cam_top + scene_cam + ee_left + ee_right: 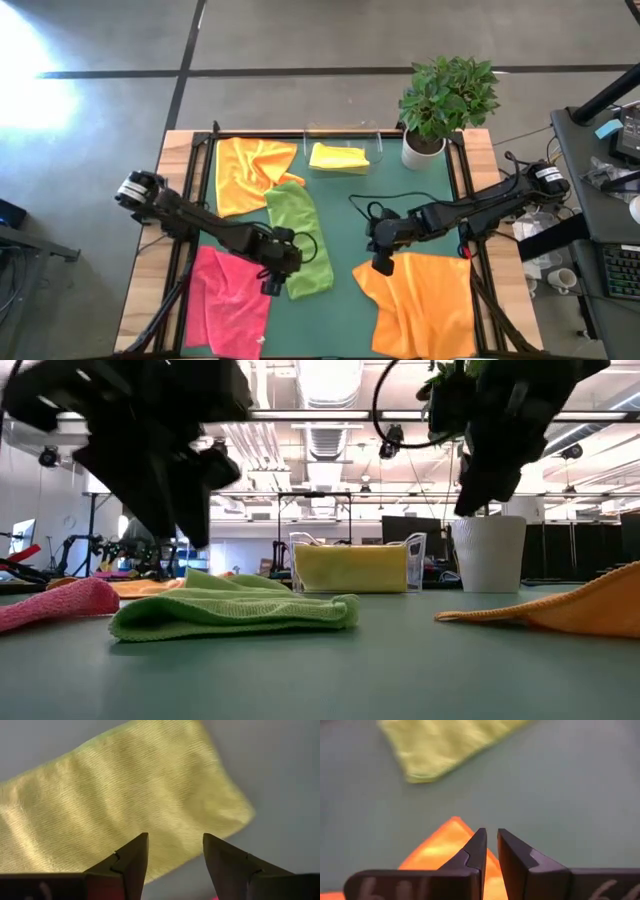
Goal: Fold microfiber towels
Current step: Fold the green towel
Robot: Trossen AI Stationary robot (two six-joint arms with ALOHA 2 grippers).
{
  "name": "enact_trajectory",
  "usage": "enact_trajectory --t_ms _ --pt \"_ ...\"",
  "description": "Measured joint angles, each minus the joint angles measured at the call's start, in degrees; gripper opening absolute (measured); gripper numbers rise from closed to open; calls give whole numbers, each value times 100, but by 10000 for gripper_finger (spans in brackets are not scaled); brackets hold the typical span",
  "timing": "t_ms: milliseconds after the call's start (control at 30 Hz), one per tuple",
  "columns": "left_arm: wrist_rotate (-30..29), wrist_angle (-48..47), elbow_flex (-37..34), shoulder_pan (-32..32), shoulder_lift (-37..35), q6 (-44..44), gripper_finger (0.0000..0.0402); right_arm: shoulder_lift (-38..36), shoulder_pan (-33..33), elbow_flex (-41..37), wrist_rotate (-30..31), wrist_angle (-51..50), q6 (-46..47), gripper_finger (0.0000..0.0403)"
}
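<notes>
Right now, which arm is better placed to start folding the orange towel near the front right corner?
Right. The right gripper hovers at that orange towel corner, fingers nearly closed. The left gripper is over the lime green towel.

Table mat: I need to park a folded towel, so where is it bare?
The mat is bare between the lime green towel, yellow towel and right gripper. The left side is crowded: orange towel, pink towel, left gripper.

From above you see the left gripper between the pink towel and lime towel, and the right gripper at the orange towel's corner.
</notes>
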Motion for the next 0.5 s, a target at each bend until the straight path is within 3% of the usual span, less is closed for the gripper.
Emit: enact_trajectory --t_ms 233,500 --pt "-40 156 7 -571 -25 -5 173 163 0 2 -812 545 -737 38" --pt "-361 587 36 -983 496 -610 173 1137 0 156 -1571 1057 -1210 38"
